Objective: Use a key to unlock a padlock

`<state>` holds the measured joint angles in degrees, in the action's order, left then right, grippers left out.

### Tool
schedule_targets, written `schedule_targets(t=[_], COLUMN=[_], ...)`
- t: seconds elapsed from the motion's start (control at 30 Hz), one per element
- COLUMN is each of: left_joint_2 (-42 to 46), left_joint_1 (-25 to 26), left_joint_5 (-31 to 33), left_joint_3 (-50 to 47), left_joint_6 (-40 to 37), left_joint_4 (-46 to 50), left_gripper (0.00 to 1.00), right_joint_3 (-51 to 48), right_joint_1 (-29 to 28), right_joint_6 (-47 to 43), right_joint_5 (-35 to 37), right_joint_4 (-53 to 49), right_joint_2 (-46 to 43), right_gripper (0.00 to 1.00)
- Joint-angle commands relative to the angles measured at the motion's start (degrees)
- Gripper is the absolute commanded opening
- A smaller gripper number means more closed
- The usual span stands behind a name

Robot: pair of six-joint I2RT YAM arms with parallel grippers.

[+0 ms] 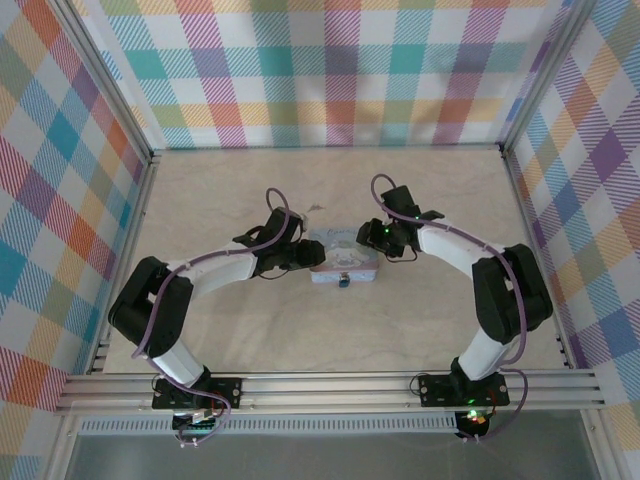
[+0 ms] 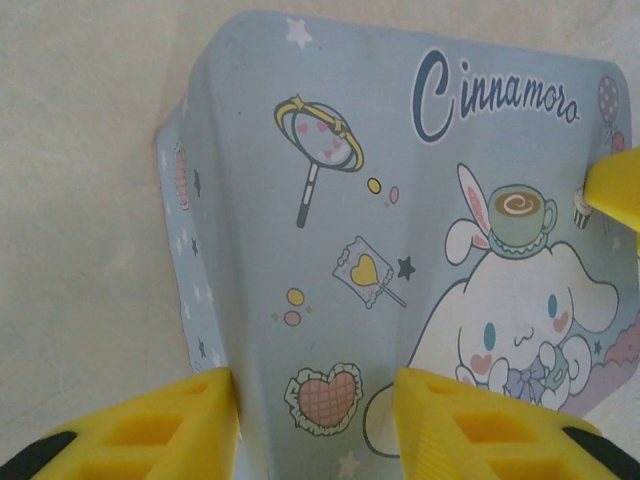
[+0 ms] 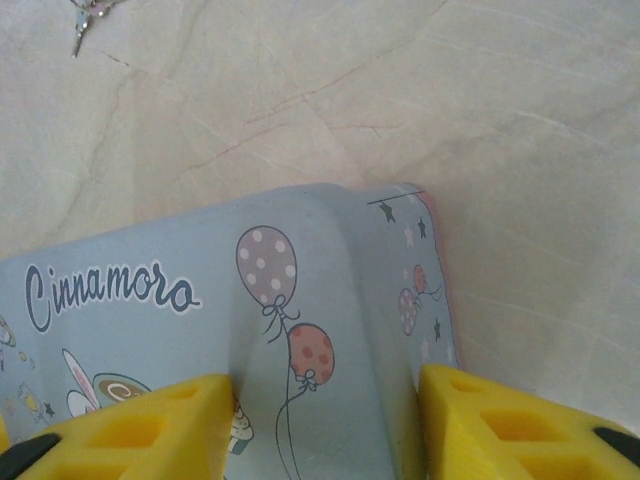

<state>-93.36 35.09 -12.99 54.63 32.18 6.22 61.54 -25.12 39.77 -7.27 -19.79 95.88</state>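
Beige tabletop (image 1: 250, 335) has loads of free room all round, with plaid walls (image 1: 320, 70) boxing it in on three sides. Sitting mid-table is a light-blue tin (image 1: 352, 262). Both arms bend in toward it from either side, elbows out, wrists low.

Over the tin's left end the left gripper (image 2: 315, 392) is spread wide. One yellow finger (image 2: 160, 430) is right against the side wall and the other is over the lid, nothing pinched. At the other end the right gripper (image 3: 325, 388) looks much the same: jaws wide apart, one finger by the tin's edge, holding nothing.

Just at the tin's near edge is the padlock (image 1: 343, 282), a tiny dark blob. Past the tin's far side, the key (image 3: 80, 28) lies on bare table, apart from the tin.
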Motion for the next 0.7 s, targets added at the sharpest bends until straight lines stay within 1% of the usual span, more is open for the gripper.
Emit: schedule_targets(t=[0.0, 0.03, 0.1, 0.13, 0.27, 0.37, 0.53, 0.67], left_joint_2=[2.72, 3.35, 4.94, 5.6, 7.95, 8.98, 8.17, 6.28], left_joint_1=[2.9, 2.91, 2.79, 2.63, 0.94, -0.56, -2.37, -3.57], left_joint_5=[-5.68, -4.87, -3.42, -2.9, 0.46, 2.87, 3.05, 4.21], left_joint_3=[-0.55, -0.19, 0.58, 1.01, 4.16, 7.08, 10.26, 12.09], left_joint_6=[-0.07, -0.51, -1.24, -1.4, -2.61, -3.48, -4.78, -3.55], left_joint_4=[0.48, 1.39, 3.38, 4.41, 11.12, 15.47, 17.87, 18.64], left_gripper=[0.46, 0.48, 0.56, 0.57, 0.59, 0.61, 0.63, 0.64], right_joint_3=[-1.16, -0.99, -0.27, 0.1, 1.13, 1.15, -0.84, -2.74], right_joint_1=[-1.5, -1.42, -1.33, -1.26, -0.91, -0.72, -0.8, -1.06], right_joint_6=[0.67, 0.57, 0.07, -0.23, -1.0, -1.52, -0.69, 0.6], right_joint_5=[-2.68, -2.43, -1.82, -1.51, -0.1, 0.24, -2.16, -5.21], right_joint_4=[-2.24, -2.42, -3.42, -3.94, -5.7, -6.85, -5.71, -4.01], right_joint_2=[-0.81, -1.08, -1.31, -1.43, -2.9, -4.48, -5.64, -5.61], right_gripper=[0.52, 0.53, 0.56, 0.58, 0.61, 0.61, 0.61, 0.59])
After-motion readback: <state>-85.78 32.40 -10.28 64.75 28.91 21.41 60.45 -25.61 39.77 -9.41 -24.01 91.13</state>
